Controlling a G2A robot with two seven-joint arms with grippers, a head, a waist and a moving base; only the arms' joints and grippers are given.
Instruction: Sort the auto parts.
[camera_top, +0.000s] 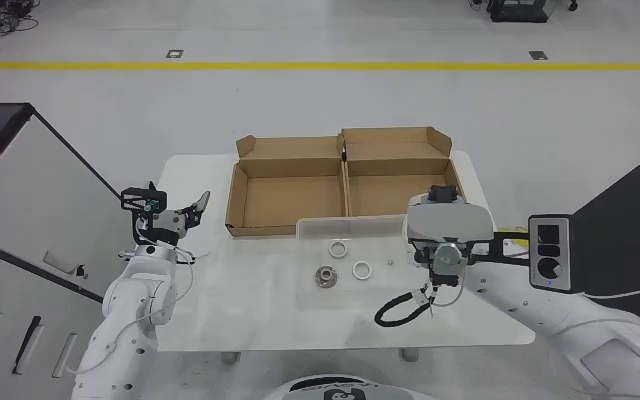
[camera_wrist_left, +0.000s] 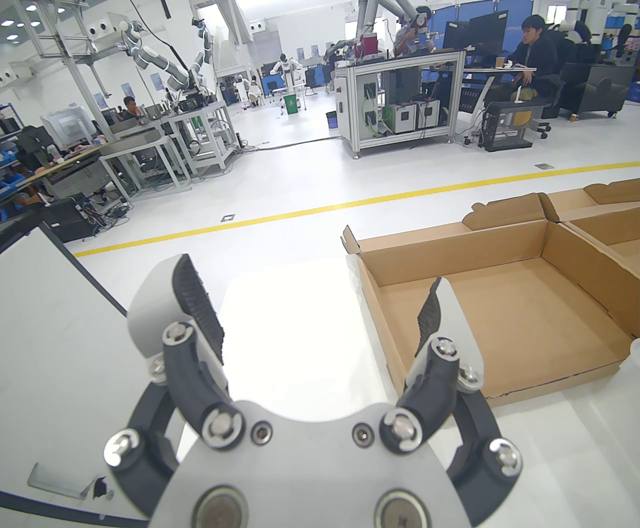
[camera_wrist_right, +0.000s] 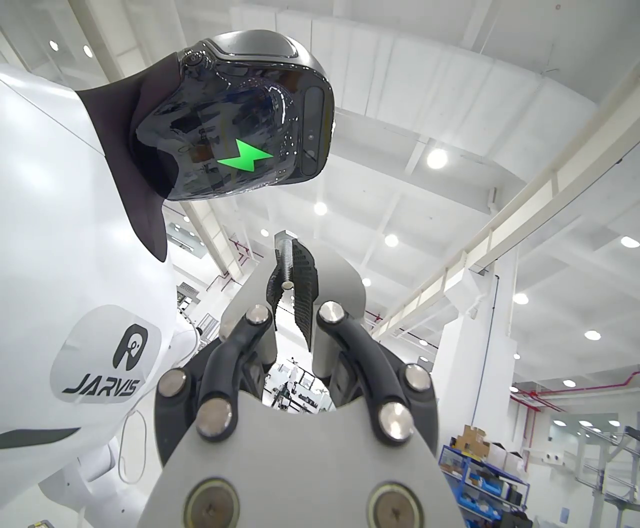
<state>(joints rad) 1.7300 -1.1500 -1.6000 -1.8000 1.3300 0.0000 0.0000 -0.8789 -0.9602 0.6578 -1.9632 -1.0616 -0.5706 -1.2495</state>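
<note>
The right gripper points up toward the ceiling. Its two black ribbed fingers are squeezed onto a small silver metal screw, which stands up between them near their tips. The left gripper is spread wide with nothing in it, and it hangs over the white table close to one edge. Just beside the left gripper, on the side toward the right arm, lies an open brown cardboard box, flat and low. A second brown cardboard box touches it on the far side from the left gripper, and from above this second box sits just past the right arm. A clear plastic tray lies between the two arms, nearer the right one, against the near walls of both boxes. Inside the tray lie three small parts. They are a white plastic ring, a second white plastic ring and a round grey metal part. The three parts lie near each other but do not touch. They are near the right arm and well apart from the left gripper.
</note>
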